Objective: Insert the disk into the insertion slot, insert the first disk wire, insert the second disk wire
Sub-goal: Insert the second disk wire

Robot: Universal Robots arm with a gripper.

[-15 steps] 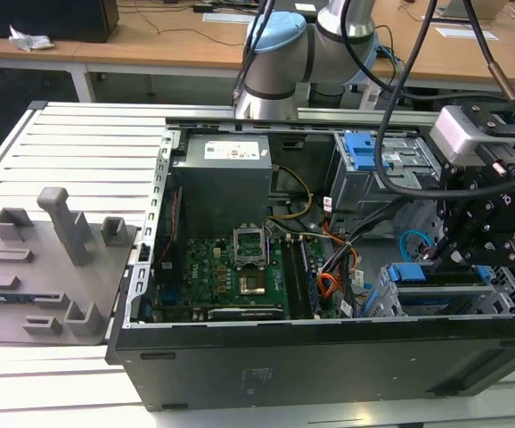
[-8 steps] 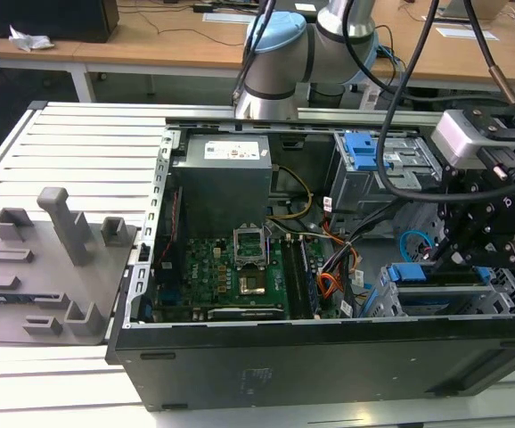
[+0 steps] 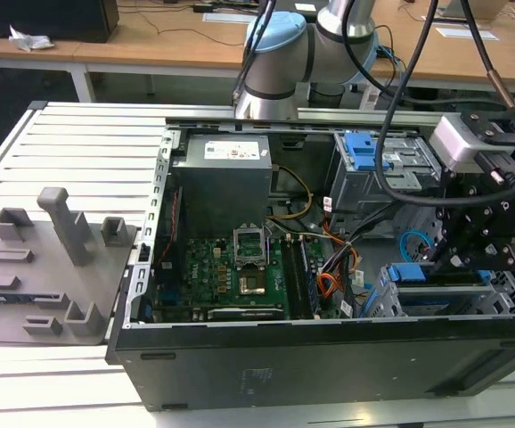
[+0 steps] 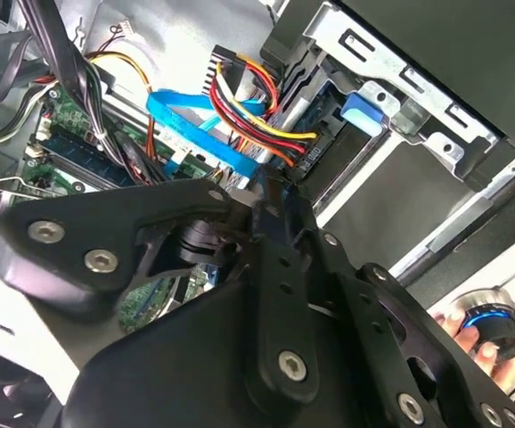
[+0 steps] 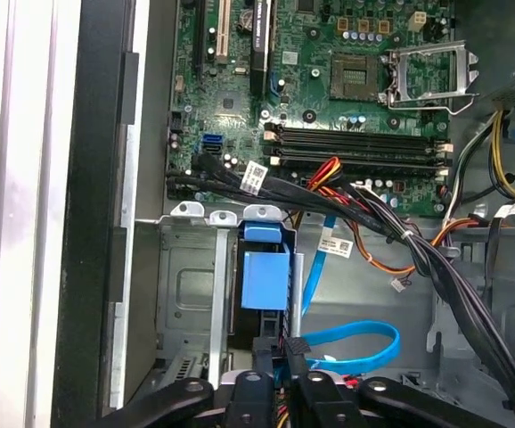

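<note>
The disk point(image 5: 266, 278), in its bright blue frame, sits inside the insertion slot point(image 5: 195, 285) of the grey cage; in the exterior view the disk point(image 3: 406, 273) lies in the cage at the case's front right. The second disk wire point(image 5: 355, 343), light blue and glossy, loops beside the cage. Its small dark plug point(image 5: 293, 343) stands between the fingertips of my gripper point(image 5: 291, 367), which is shut on it. In the second wrist view the gripper point(image 4: 271, 192) holds the second disk wire point(image 4: 204, 129) close to the disk's rear edge. A red, yellow and black wire bundle point(image 4: 249, 107) runs to the same edge.
The motherboard point(image 5: 329, 89) covers part of the case floor. Thick black cables point(image 5: 418, 250) cross between board and cage. A taller cage with a blue latch point(image 3: 364, 152) stands at the back. A grey fixture plate point(image 3: 44, 267) lies at the exterior view's left. A hand point(image 4: 480, 343) rests on a round knob.
</note>
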